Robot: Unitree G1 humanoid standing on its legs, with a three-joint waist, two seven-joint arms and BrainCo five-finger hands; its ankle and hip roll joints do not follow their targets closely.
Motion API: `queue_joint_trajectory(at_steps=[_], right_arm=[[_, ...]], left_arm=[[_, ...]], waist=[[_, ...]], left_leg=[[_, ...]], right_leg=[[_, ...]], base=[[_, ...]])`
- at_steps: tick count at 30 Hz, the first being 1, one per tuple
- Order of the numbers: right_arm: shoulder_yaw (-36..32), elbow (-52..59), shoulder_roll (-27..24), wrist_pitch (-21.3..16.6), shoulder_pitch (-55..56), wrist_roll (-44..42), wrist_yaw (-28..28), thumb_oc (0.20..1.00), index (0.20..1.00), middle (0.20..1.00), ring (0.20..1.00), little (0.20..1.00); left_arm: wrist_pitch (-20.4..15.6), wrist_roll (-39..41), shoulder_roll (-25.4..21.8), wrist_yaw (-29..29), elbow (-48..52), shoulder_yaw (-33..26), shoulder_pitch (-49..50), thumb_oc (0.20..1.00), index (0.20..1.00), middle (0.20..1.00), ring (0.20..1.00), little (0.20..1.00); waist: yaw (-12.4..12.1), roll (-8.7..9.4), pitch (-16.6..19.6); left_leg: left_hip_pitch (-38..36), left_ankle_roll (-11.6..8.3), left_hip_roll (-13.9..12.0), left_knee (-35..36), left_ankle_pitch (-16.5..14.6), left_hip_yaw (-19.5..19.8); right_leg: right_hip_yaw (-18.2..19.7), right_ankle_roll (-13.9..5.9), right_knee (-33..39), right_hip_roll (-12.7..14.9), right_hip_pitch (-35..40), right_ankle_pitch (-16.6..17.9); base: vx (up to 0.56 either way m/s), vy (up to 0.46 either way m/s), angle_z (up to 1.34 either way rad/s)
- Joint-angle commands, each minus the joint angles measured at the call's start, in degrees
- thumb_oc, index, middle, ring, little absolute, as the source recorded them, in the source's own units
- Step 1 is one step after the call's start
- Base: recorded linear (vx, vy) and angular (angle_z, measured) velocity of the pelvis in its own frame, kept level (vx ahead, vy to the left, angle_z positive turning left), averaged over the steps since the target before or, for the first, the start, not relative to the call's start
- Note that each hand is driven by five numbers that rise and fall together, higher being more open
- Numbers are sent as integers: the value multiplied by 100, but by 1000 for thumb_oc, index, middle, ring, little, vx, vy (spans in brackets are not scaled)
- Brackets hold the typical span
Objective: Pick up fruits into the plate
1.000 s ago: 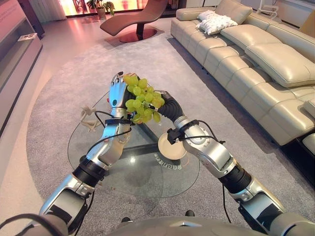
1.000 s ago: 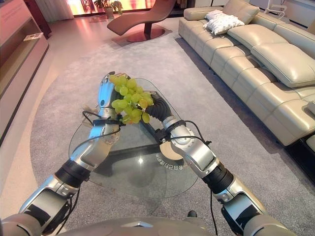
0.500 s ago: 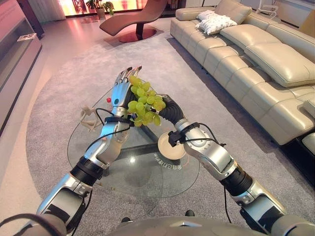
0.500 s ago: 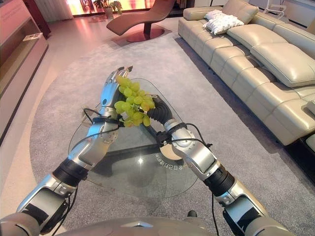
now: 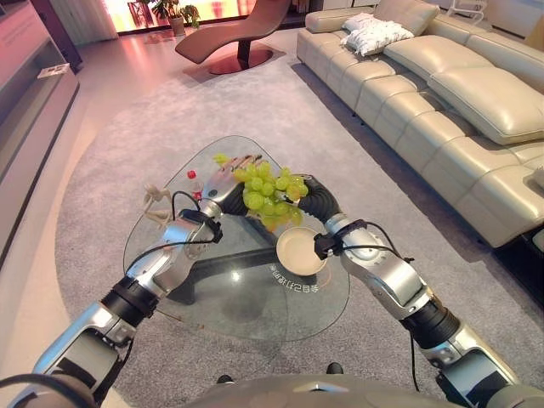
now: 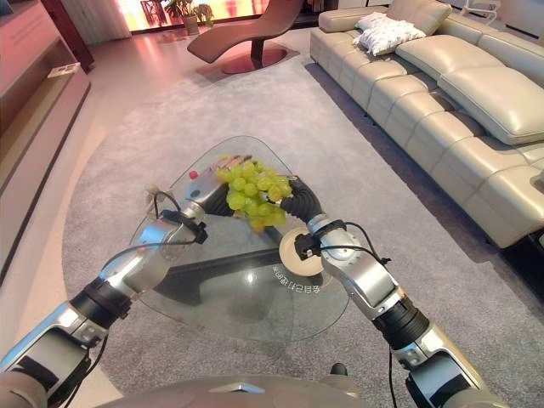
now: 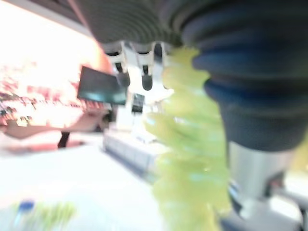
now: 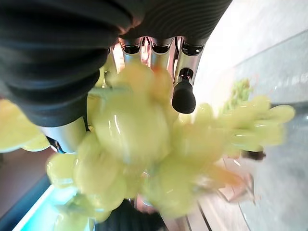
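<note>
A bunch of green grapes (image 5: 270,191) hangs well above the glass table (image 5: 238,293), behind a small round beige plate (image 5: 300,251). My right hand (image 5: 313,197) comes in from the right, its fingers (image 8: 184,94) curled over the grapes (image 8: 139,139). On the bunch's left side, my left hand (image 5: 223,180) lies against it with straight fingers (image 7: 147,79). The grapes (image 7: 192,159) sit between both hands.
A second bunch of green grapes (image 5: 220,158), a small red thing (image 5: 192,173) and a beige star-shaped object (image 5: 155,204) lie on the table's far and left parts. A beige sofa (image 5: 459,102) runs along the right. A brown lounge chair (image 5: 238,34) stands far back.
Both hands and the grapes have come down a little but are still well above the table. The left hand has turned from pointing forward to pointing forward and right.
</note>
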State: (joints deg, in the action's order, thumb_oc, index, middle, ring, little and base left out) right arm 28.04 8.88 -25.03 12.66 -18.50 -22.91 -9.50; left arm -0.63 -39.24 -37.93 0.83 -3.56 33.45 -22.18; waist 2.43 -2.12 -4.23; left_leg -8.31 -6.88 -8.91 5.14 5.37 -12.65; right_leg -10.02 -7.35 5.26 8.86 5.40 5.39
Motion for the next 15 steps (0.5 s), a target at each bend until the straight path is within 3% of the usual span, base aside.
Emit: queue_joint_trajectory(at_steps=[1, 8, 15], right_arm=[[-700, 448, 188, -736, -762, 64, -148, 200, 200, 200, 200, 200], [-935, -9, -191, -903, -776, 153, -231, 200, 200, 200, 200, 200], [-1054, -357, -357, -911, -616, 488, -83, 200, 200, 200, 200, 200]], left_arm=[[-343, -108, -421, -652, -250, 360, -169, 1000, 1000, 1000, 1000, 1000], [-328, 110, -910, -1210, -427, 410, 136, 1000, 1000, 1000, 1000, 1000], [-86, 869, -793, -999, -664, 12, 575, 1000, 1000, 1000, 1000, 1000]], waist=[[40, 82, -166], [9, -4, -284], [-89, -5, -315]], left_leg=[[53, 205, 59, -138, -567, 77], [147, 234, 128, -135, -548, 150], [216, 235, 138, -164, -548, 217]], right_leg=[[-165, -204, -395, 190, 97, -545], [-186, -189, -358, 188, 58, -536], [-227, -152, -346, 176, 57, -563]], base=[[-24, 50, 1], [-28, 28, 0], [5, 1, 1]])
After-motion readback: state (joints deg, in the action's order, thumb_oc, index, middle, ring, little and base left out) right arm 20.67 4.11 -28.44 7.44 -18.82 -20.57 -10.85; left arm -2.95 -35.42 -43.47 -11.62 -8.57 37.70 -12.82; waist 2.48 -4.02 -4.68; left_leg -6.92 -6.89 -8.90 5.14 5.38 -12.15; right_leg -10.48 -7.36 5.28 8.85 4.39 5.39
